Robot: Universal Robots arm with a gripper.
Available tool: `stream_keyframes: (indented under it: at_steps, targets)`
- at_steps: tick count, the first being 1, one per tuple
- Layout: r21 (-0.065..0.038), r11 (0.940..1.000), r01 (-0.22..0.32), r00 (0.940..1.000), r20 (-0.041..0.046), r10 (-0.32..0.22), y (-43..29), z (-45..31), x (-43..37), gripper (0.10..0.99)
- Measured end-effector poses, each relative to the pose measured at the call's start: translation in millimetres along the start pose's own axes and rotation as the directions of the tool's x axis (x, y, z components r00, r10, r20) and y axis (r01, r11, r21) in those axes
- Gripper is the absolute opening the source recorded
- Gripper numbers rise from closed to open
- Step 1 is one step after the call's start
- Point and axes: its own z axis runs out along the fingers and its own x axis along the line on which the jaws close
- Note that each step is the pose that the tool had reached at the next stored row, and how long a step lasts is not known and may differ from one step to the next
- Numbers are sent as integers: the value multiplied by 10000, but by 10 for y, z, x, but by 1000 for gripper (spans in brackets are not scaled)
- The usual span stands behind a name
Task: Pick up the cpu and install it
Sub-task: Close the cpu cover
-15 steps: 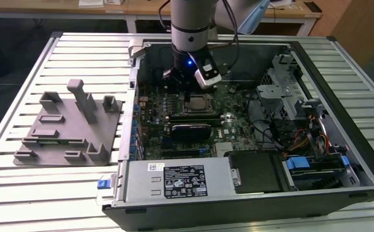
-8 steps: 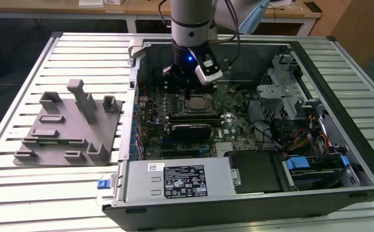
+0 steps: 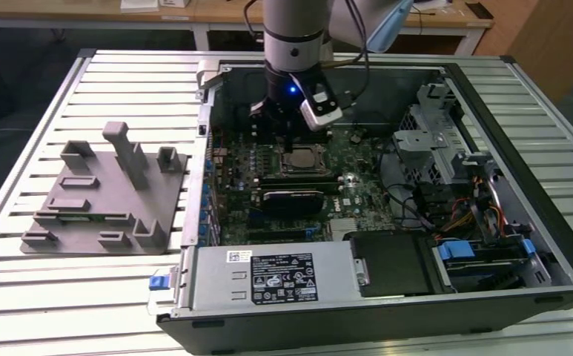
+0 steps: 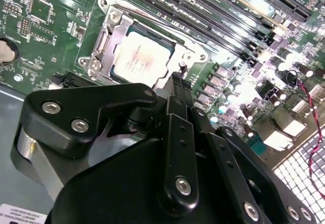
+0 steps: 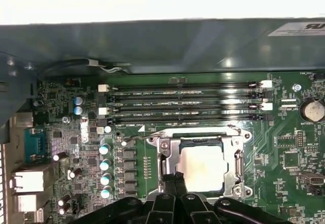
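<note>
Black link arms of the tool [image 4: 177,76] crowd the foreground in both wrist views. Its tips are pressed together with nothing between them, so it is closed and empty. Just beyond those tips the cpu [image 4: 139,59] lies flat in its socket frame [image 4: 104,36], silver top up and square to the metal surround, seated where it belongs, I judge. From the exterior view the tool hangs straight down into the open computer case [image 3: 365,326] on the desk [image 3: 98,89], low enough for its tips to reach the socket's edge. Whether they touch the cpu I cannot tell.
</note>
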Motion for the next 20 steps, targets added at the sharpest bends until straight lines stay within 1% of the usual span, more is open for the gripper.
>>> stream_keyframes:
  at_steps: [20]
  targets:
    - [-2,10000,-1,10000,1,1,11,7,-251,106]
